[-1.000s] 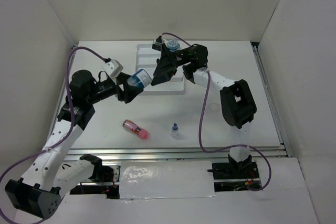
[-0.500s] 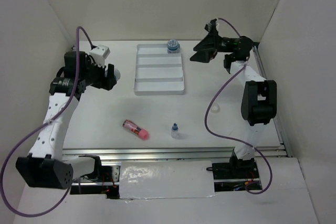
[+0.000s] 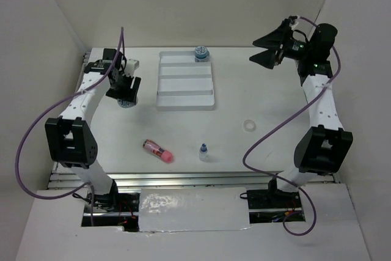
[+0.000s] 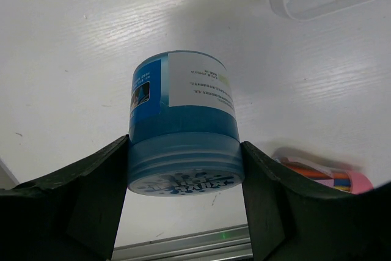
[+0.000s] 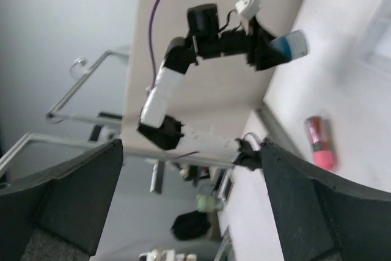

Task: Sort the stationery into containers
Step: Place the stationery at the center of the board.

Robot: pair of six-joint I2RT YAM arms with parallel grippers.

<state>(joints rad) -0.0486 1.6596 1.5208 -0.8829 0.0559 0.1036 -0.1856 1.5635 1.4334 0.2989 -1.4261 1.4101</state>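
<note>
White table (image 3: 244,84), white encl. walls (image 3: 183,4), alu rail at near edge (image 3: 201,179), silvery sheet below (image 3: 192,209)

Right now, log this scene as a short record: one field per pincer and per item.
left pincer: shut on a blue pot, left of the tray
right pincer: open, empty, raised at far right
tray: four long compartments
second blue pot: in the tray's farthest compartment, right end
pink tube: lying loose, nearer than the tray
small bottle: upright, right of the tube
white ring: flat, loose, right of the bottle
</note>
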